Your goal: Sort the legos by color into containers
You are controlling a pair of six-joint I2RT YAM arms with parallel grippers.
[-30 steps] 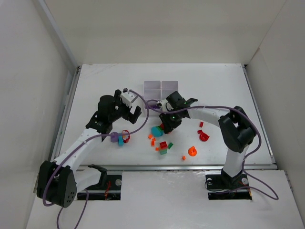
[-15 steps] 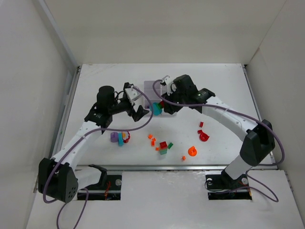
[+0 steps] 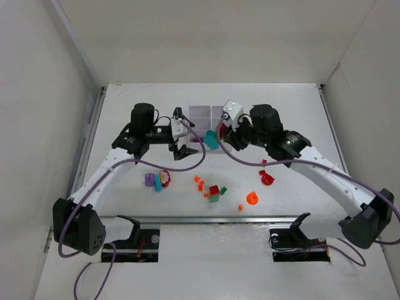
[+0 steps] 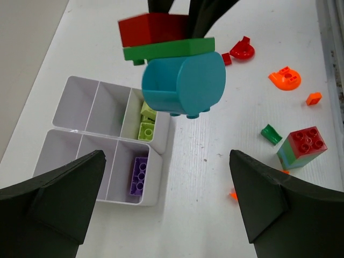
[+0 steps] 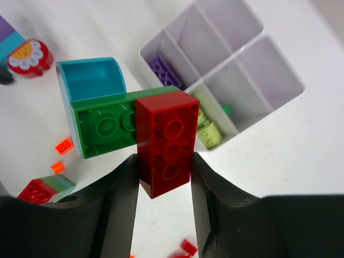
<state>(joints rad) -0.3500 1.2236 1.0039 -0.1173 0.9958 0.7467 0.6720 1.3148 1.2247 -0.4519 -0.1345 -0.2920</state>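
Note:
My right gripper [image 5: 163, 166] is shut on a red brick [image 5: 164, 142] that is joined to a dark green plate [image 5: 105, 126] and a teal curved piece [image 5: 91, 80]. This stack [image 3: 212, 139] hangs just in front of the containers [image 3: 211, 114], a white divided tray [image 5: 269, 75]. One compartment holds a purple brick [image 4: 140, 174], another holds lime bricks [image 4: 146, 123]. My left gripper [image 3: 182, 132] stands open and empty left of the stack, facing it [image 4: 183, 86]. Its fingers [image 4: 59, 199] are spread wide over the tray's near corner.
Loose legos lie on the table nearer the arm bases: a red, green and teal stack [image 3: 214, 193], an orange round piece [image 3: 252, 198], a red piece [image 3: 267, 179], small orange bits [image 3: 199, 182], and a purple, teal and flower cluster [image 3: 157, 180].
My right gripper has lifted the red, green and teal stack off the table and carried it back toward the tray. My left gripper has swung up and right toward it.

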